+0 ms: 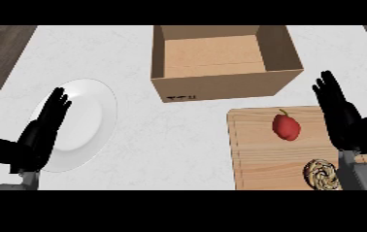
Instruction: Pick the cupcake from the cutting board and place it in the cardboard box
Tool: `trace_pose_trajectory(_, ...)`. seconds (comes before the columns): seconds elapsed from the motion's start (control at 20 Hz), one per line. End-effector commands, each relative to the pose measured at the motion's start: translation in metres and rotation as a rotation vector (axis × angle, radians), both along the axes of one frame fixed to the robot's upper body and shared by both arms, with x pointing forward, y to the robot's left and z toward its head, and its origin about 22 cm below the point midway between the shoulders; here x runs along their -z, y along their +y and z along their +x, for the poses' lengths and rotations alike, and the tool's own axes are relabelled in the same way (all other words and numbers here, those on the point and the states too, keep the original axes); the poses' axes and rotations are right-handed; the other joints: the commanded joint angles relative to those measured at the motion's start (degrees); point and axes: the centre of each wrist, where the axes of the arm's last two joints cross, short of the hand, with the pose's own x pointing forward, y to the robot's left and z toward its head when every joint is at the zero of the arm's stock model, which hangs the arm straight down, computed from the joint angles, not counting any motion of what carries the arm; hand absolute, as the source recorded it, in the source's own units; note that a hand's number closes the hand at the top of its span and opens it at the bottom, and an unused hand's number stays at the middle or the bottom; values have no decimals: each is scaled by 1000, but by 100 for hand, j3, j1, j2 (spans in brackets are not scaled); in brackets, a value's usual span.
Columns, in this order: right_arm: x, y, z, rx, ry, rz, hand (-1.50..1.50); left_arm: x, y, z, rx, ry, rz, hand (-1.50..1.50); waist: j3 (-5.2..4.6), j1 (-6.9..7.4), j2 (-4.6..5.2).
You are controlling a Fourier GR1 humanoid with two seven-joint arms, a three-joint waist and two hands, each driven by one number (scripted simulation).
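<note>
Cupcake (322, 174) sits on the cutting board (258, 148), near corner, just beside my right hand (341, 117), not held. Red pepper (286, 126) lies further up the board. Cardboard box (215, 61) stands open behind it. I see both hands spread flat; left hand (41, 129) hangs over the white plate (90, 114).

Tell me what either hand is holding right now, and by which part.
Nothing. The left hand and right hand are both open, fingers straight; the cupcake lies untouched on the cutting board.
</note>
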Motion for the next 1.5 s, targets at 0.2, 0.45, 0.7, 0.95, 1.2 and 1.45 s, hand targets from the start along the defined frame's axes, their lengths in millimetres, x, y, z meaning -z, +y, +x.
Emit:
trace_pose_trajectory(0.2,-70,43,23,-455,-391,100,-150,-7,7,3,-75,31,211,0,-112,-216,-422)
trace_pose_trajectory(0.45,-5,-6,-25,-103,-249,-156,-150,-15,-20,-1,-60,82,212,0,-117,-247,-395)
trace_pose_trajectory(0.7,-4,-42,-50,-184,-357,-107,-150,-8,-17,-2,-64,59,236,0,-126,-219,-386)
trace_pose_trajectory(0.95,-44,-84,-45,-351,-233,-524,-150,-14,-25,1,-58,94,225,0,-128,-188,-387)
trace_pose_trajectory(1.2,-86,-99,-39,-511,-57,-809,-150,-12,-31,2,-53,90,232,0,-136,-123,-372)
trace_pose_trajectory(1.45,-117,-94,-40,-665,173,-1028,-150,-4,-38,1,-46,78,227,0,-143,-126,-366)
